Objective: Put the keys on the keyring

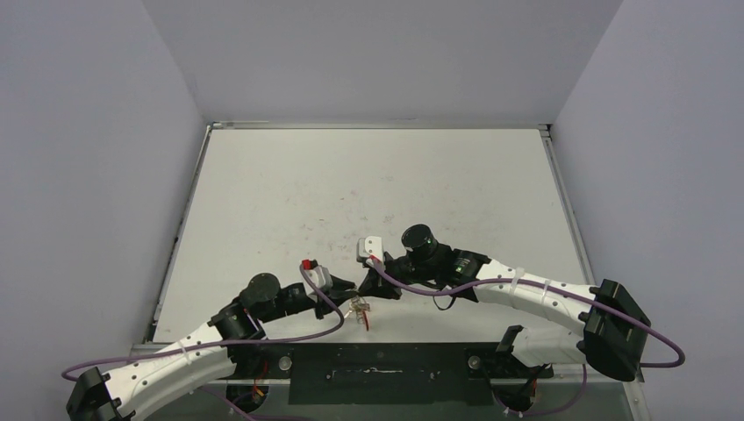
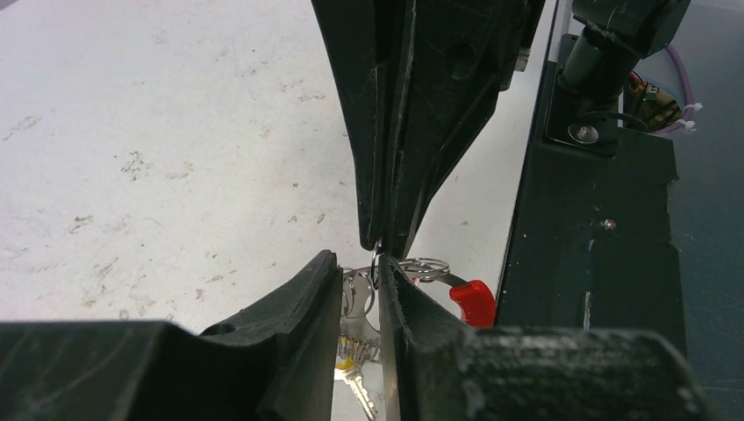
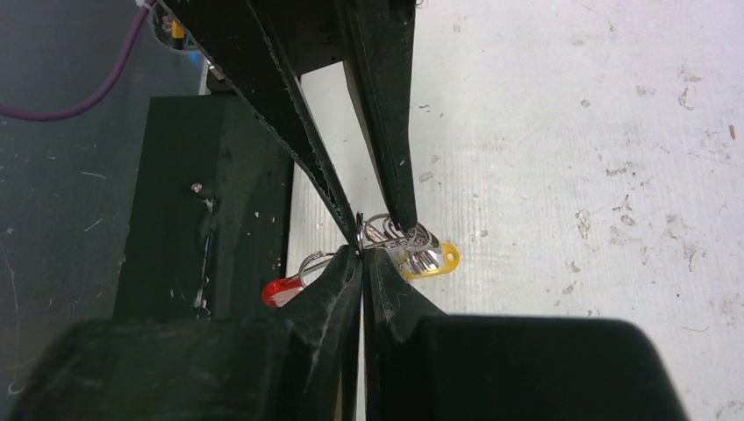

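Observation:
The keyring is a thin wire loop point(image 3: 309, 261) with a red plastic piece point(image 2: 474, 300) on it. My right gripper point(image 3: 362, 250) is shut on its wire, well above the table near the front edge. Small silver keys point(image 2: 361, 386) and their little split rings hang in a bunch below, one with a yellow tag point(image 3: 436, 260). My left gripper point(image 2: 358, 263) faces the right one tip to tip. Its jaws stand a narrow gap apart, with the small rings and keys hanging in that gap. In the top view both grippers point(image 1: 349, 291) point(image 1: 372, 286) meet over the keys point(image 1: 360, 311).
The black mounting plate point(image 1: 377, 373) of the arm bases lies in front of the keys, along the table's near edge. The white tabletop point(image 1: 368, 193) stretches away to grey walls on three sides. A purple cable point(image 1: 412, 294) loops beside the right wrist.

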Controlling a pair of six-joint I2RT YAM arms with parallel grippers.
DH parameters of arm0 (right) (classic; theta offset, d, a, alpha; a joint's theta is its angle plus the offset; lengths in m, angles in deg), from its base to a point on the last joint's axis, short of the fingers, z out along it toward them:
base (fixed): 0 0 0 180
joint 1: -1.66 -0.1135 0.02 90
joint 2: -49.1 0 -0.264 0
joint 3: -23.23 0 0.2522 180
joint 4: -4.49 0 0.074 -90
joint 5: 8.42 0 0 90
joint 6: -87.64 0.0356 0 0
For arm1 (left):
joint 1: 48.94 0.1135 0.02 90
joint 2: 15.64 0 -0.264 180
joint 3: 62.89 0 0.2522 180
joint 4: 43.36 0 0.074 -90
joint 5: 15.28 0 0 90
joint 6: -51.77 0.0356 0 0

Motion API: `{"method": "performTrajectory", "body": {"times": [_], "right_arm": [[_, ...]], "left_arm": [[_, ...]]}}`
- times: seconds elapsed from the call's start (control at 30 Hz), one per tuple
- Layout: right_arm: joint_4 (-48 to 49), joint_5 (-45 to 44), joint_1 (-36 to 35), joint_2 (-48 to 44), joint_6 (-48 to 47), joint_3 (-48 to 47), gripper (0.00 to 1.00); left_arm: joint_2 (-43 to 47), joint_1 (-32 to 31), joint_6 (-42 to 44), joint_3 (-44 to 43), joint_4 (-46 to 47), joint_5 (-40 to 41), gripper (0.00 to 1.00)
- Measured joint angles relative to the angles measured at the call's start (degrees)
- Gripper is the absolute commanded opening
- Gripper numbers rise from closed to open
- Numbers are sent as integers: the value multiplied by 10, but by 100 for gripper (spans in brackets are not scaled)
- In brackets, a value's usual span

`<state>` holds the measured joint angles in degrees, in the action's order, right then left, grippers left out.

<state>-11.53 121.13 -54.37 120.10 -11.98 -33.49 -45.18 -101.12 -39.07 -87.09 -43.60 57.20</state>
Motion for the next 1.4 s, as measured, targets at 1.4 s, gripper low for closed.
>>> {"method": "performTrajectory", "body": {"times": [1.4], "right_arm": [[14, 0, -3, -3, 23, 0, 0]], "left_arm": [[28, 0, -5, -9, -29, 5, 20]]}}
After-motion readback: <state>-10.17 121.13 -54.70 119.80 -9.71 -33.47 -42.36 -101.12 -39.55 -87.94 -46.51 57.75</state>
